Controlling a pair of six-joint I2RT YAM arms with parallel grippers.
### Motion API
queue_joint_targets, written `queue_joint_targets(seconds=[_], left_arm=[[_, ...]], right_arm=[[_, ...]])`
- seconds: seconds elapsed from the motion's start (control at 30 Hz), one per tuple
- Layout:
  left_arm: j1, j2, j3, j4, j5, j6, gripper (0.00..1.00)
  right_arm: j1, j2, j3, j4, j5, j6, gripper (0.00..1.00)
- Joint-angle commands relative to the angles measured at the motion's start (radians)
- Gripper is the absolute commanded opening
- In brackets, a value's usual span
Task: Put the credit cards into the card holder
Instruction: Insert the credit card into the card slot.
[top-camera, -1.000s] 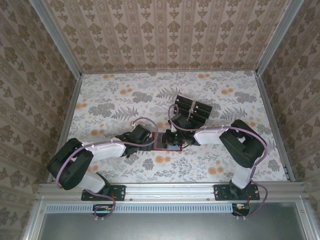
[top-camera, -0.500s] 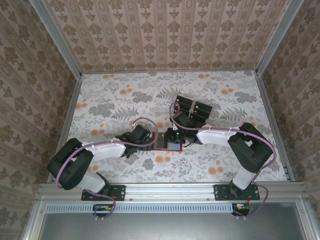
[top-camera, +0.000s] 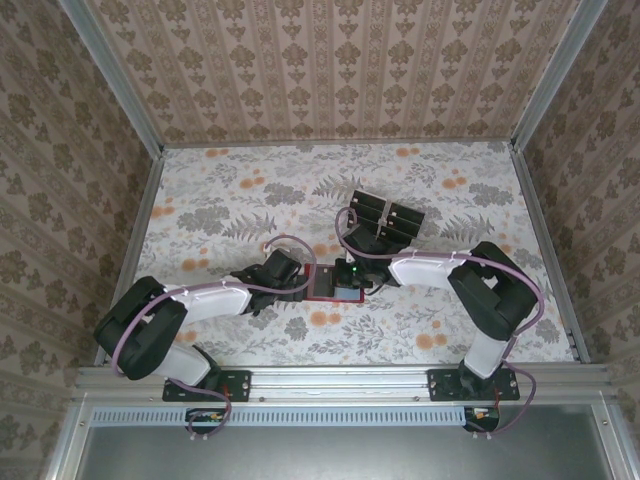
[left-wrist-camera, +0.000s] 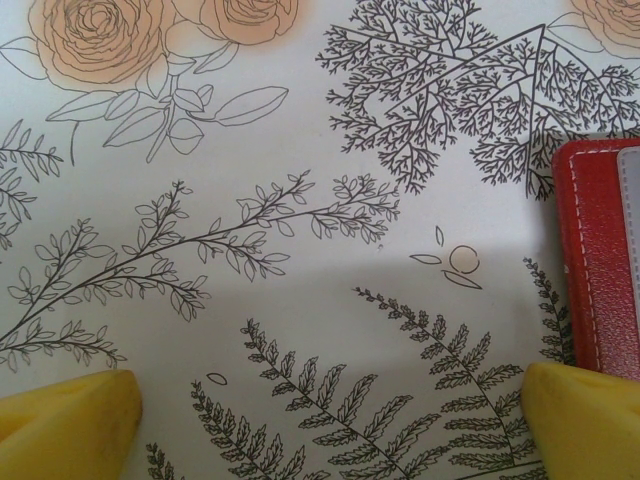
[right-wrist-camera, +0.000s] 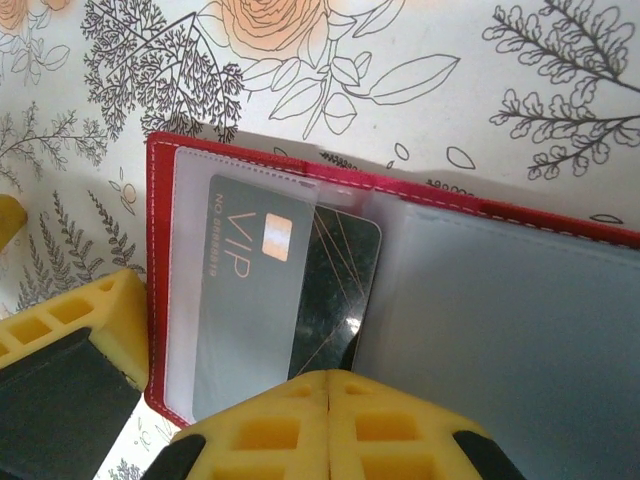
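Red wallet lies open mid-table between the grippers. We judge a card is being seated: it sits partway inside one clear sleeve, with the right gripper closed tight and butting its near edge. The left gripper gapes wide beside the wallet. Next we need a square push home. The other sleeve looks empty; spare cards lie farther back.

The left arm and right arm share white links, black joints, purple cables and yellow tool fingers.
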Motion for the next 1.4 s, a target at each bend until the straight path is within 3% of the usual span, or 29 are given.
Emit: queue_joint_targets(seconds=[0.0, 0.53, 0.93, 1.37], left_arm=[[0.005, 0.032, -0.016, 0.054, 0.055, 0.003, 1.0], [0.005, 0.041, -0.024, 0.069, 0.063, -0.002, 1.0], [0.004, 0.038, -0.028, 0.072, 0.065, -0.003, 1.0], [0.003, 0.039, -0.03, 0.07, 0.065, -0.005, 1.0]], right_arm=[[0.009, 0.029, 0.037, -0.02, 0.002, -0.014, 0.06], [0.046, 0.096, 0.085, 0.029, -0.047, 0.022, 0.06], [0.036, -0.074, 0.01, -0.003, 0.03, 0.023, 0.05], [0.031, -0.013, -0.041, 0.047, 0.022, 0.043, 0.03]])
